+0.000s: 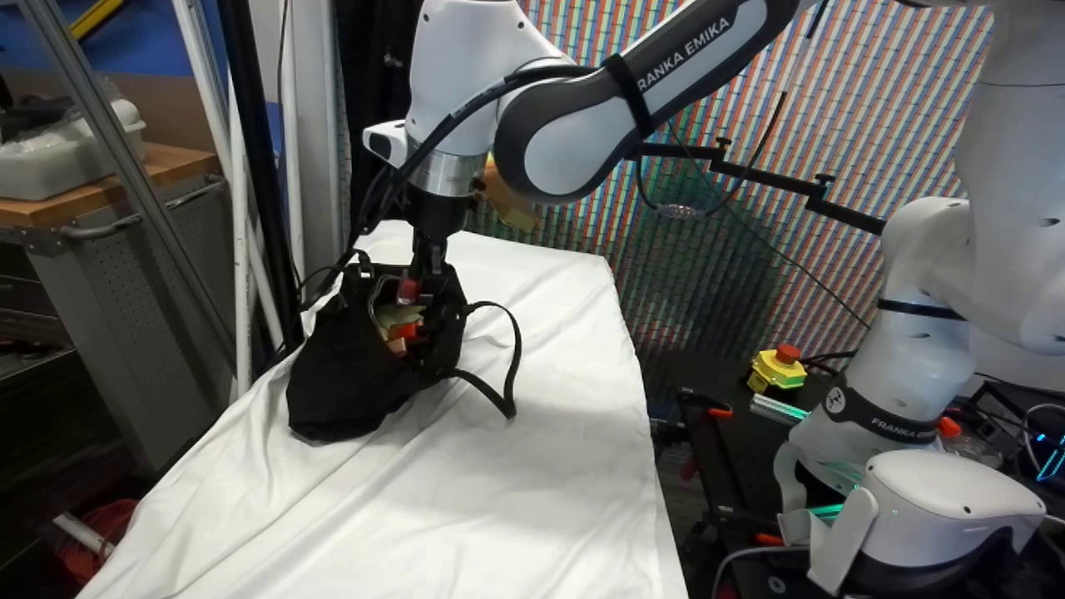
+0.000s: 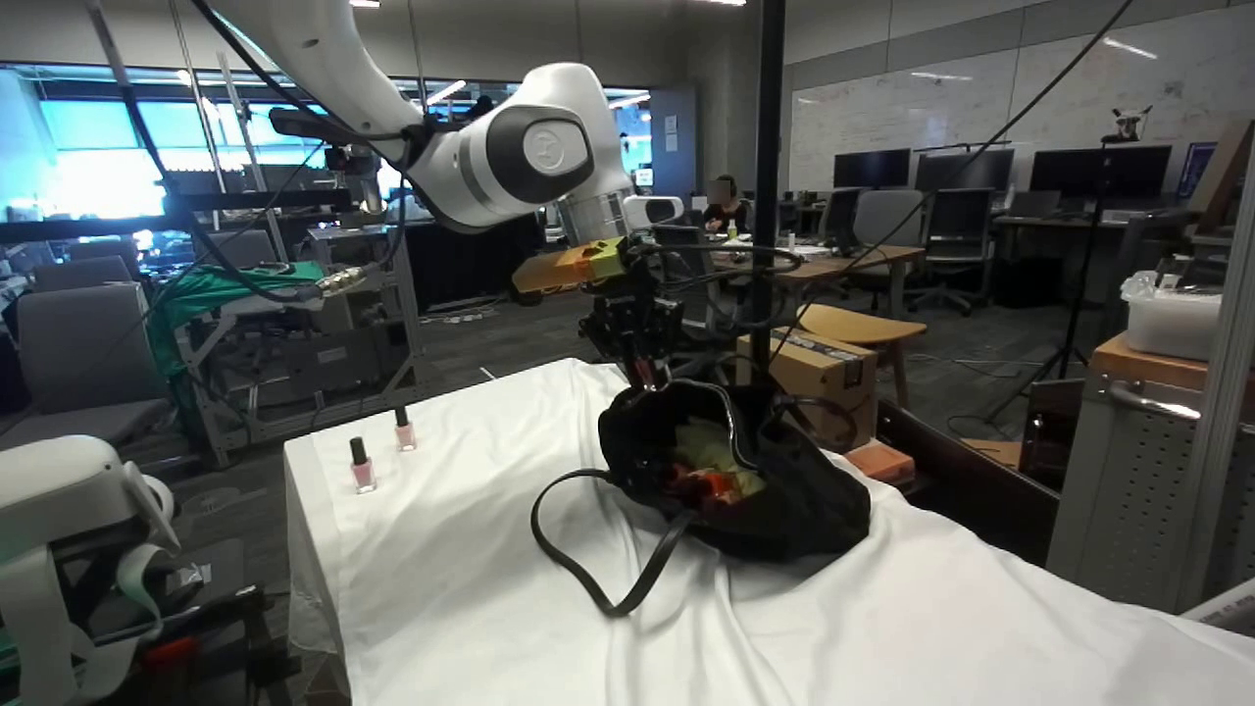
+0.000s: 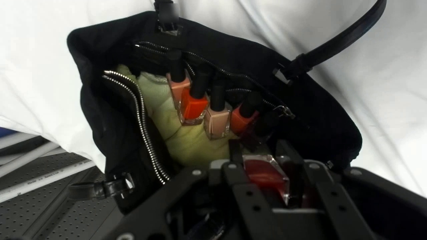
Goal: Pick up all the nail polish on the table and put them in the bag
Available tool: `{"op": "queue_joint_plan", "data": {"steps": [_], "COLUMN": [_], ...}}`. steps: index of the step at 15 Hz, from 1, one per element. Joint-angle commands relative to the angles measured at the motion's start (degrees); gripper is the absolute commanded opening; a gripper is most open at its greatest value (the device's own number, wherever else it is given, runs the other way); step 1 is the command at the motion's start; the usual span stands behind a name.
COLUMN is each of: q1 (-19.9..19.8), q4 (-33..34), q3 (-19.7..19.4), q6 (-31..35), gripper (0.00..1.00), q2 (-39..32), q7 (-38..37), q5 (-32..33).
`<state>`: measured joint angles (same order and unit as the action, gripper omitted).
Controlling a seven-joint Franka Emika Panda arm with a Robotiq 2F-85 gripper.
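In an exterior view the bag (image 1: 349,391) sits on the table (image 1: 541,499) left of centre; past the table's edge, at the lower right of the frame, is a headset (image 1: 948,499). In an exterior view two bottles (image 2: 364,478) stand on the table at the left, well apart from the bag, whose strap (image 2: 656,571) lies to its left; a cardboard box (image 2: 838,373) is behind the bag. In the wrist view more bottles (image 3: 194,108) lie side by side in the bag, mid-frame; below them the gripper (image 3: 262,153), over the bag, has another bottle (image 3: 265,175) in its grip.
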<state>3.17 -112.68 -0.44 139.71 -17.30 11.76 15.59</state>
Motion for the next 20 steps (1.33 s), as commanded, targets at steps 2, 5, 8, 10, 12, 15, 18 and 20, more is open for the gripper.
{"op": "queue_joint_plan", "data": {"steps": [2,5,8,10,12,15,18,20], "q1": [0.1,0.3,0.6,0.8,0.9,0.9,1.0,1.1], "q4": [4.1,5.4,6.8,8.0,8.9,9.8,9.9,9.6], "q3": [0.4,0.3,0.1,-0.1,-0.3,-0.3,-0.5,-0.8], "q6": [-2.9,-3.3,-2.9,-2.7,-2.4,-2.4,-2.3,-2.2], "gripper": [0.15,0.15,0.15,0.15,0.42,0.69,0.88,0.98], "q2": [-3.3,-5.0,-6.4,-7.4,-8.2,-9.1,-9.1,-8.9], "q7": [0.4,0.1,-1.2,-2.3,-3.3,-4.2,-5.1,-5.9], "q5": [1.0,1.3,1.1,1.0,1.1,1.0,0.9,1.2]}}
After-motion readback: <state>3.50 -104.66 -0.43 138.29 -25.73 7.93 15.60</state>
